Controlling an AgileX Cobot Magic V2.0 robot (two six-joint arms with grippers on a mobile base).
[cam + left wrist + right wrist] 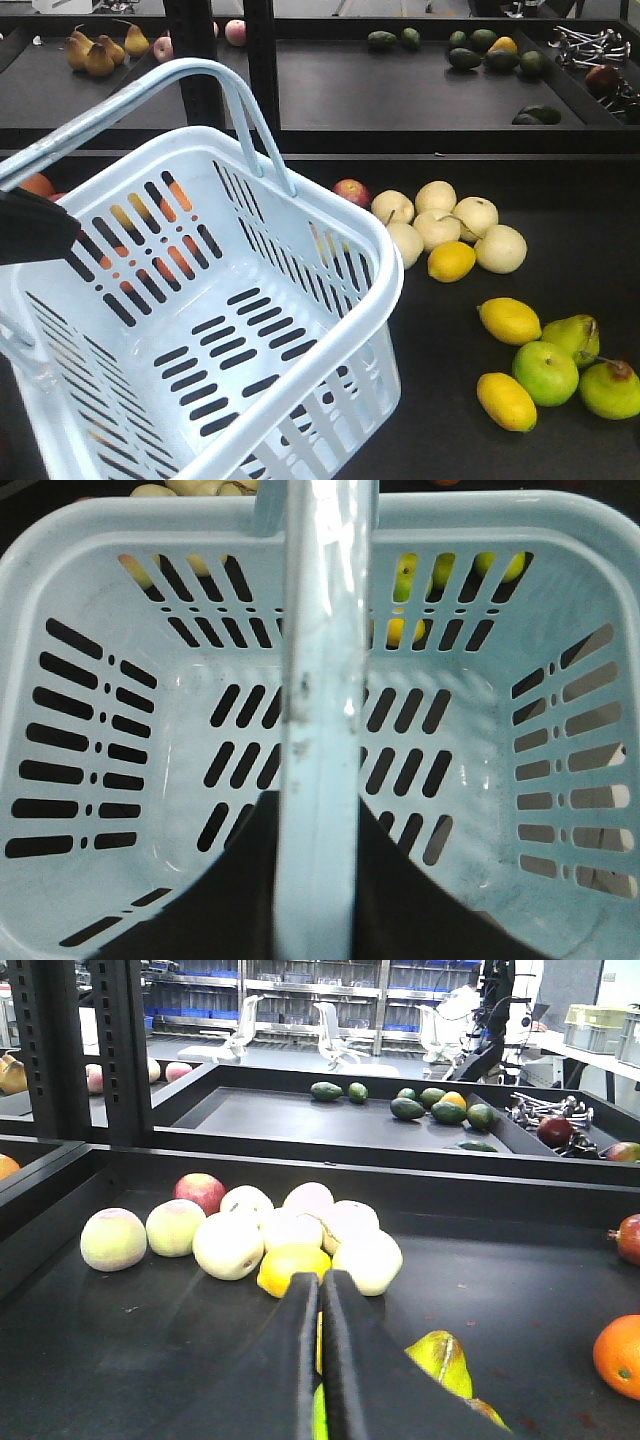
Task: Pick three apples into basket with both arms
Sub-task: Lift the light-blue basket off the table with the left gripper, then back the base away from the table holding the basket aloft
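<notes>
Pale blue-white slotted plastic: basket [385, 278], rectangular, empty, tilted, hanging just beside the fruit heap. We judge the left gripper [318, 885] clamped round its glossy hoop handle [320, 680]; so smooth a bar may swivel there and tip the basket. Right gripper [320, 1295]: flat black fingers pressed together, holding nothing, low over the matte black tray [120, 1360]. Red apple [200, 1191]: round, waxy, touching pale fruit [228, 1245]; we expect it to roll, or its neighbours to scatter, if nudged.

Tilted pale blue basket [384, 292] empty at left, pale round fruits [438, 228] near its far corner, lemons [509, 320], green apple [545, 372] and pears [609, 390] at right
</notes>
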